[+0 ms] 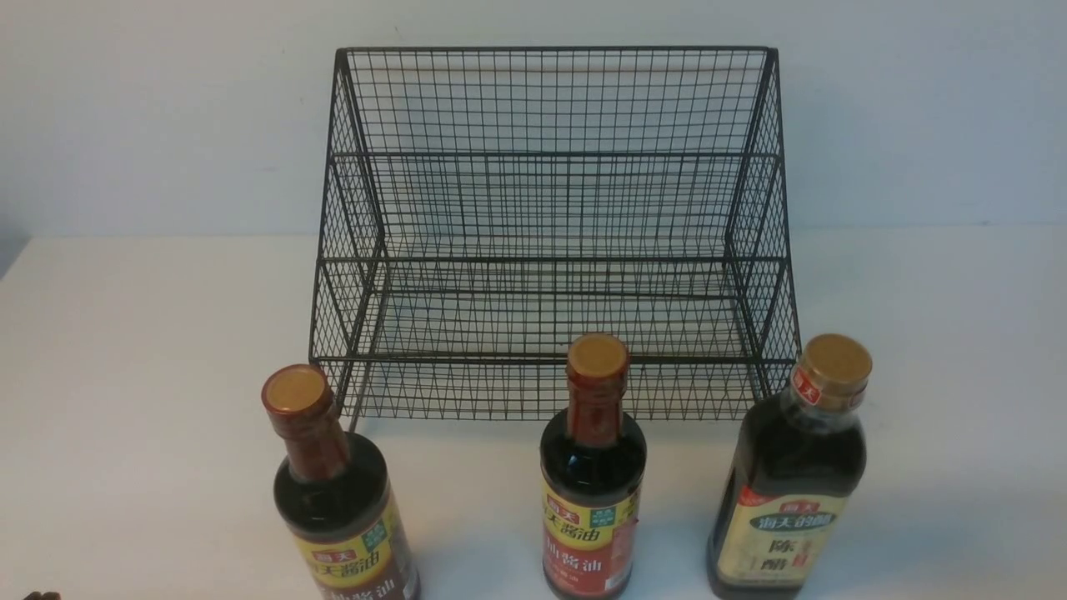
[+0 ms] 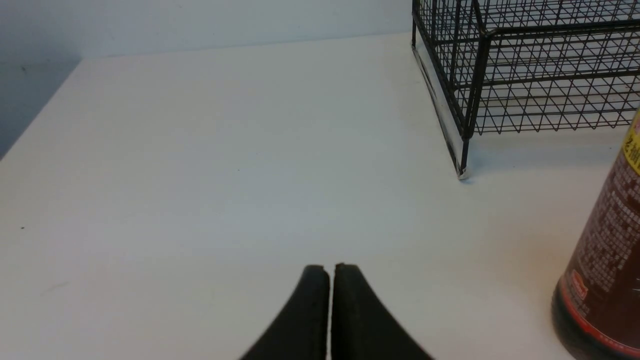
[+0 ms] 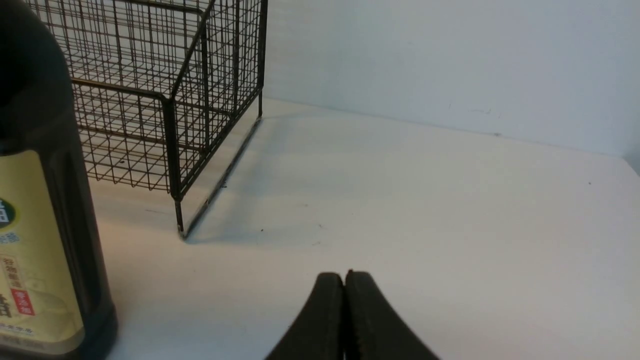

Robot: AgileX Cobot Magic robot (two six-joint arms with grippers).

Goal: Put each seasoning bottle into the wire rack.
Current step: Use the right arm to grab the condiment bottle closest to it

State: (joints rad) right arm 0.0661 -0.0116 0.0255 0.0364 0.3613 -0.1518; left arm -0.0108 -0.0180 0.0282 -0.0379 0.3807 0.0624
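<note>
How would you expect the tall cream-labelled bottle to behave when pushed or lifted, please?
The cream-labelled bottle looks nearly full of dark liquid, so probably heavy. Tall on a narrow base, it may tip if pushed near its gold cap. Its glossy sides likely slip.

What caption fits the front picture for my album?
Three seasoning bottles stand upright on the table before an empty wire rack.

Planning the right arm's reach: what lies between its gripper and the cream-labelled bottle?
Nothing: the right wrist view shows bare table between right gripper and cream-labelled bottle.
</note>
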